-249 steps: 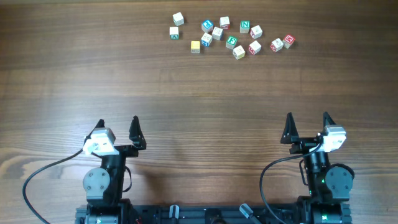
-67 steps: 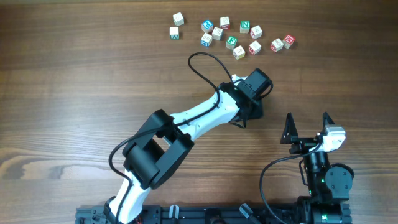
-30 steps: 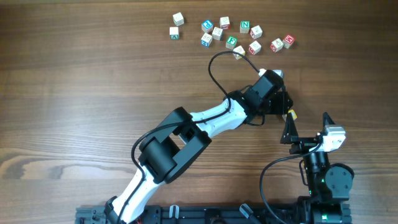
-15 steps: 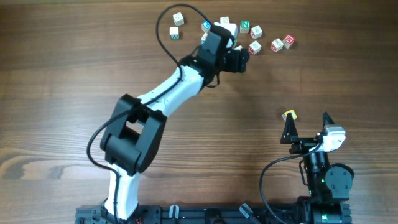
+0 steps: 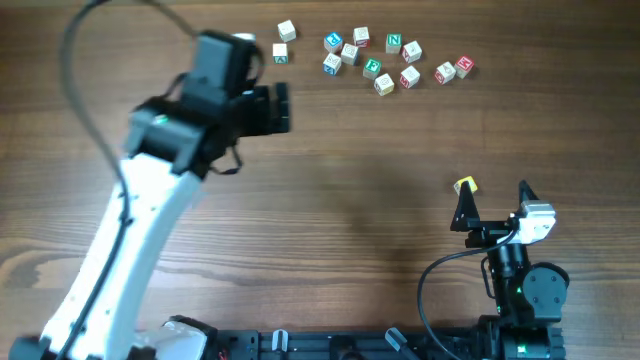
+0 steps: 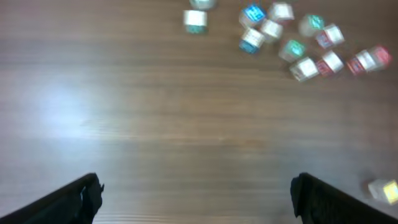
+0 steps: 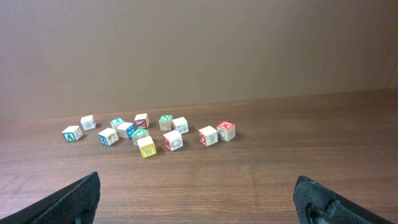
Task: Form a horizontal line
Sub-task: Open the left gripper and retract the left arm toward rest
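Note:
A small yellow cube (image 5: 465,185) lies alone on the table, just by the left finger of my right gripper (image 5: 494,195). It also shows blurred at the lower right of the left wrist view (image 6: 382,188). A cube with a green F (image 5: 372,67) sits in the loose cluster at the far edge, with a pale yellowish cube (image 5: 384,84) beside it. No row of three cubes shows. My left gripper (image 5: 285,108) is open and empty, high over the far left of the table. My right gripper is open and empty near the front.
Several loose white cubes with red, blue and green letters (image 5: 409,76) are scattered along the far edge. Two more stand apart at the left (image 5: 281,53). From the right wrist the cluster (image 7: 173,140) lies well ahead of the open fingers (image 7: 198,183).
My left arm carried the yellow cube to the spot by the right gripper and let it go. It then went up to the cluster and swung away to the far left.

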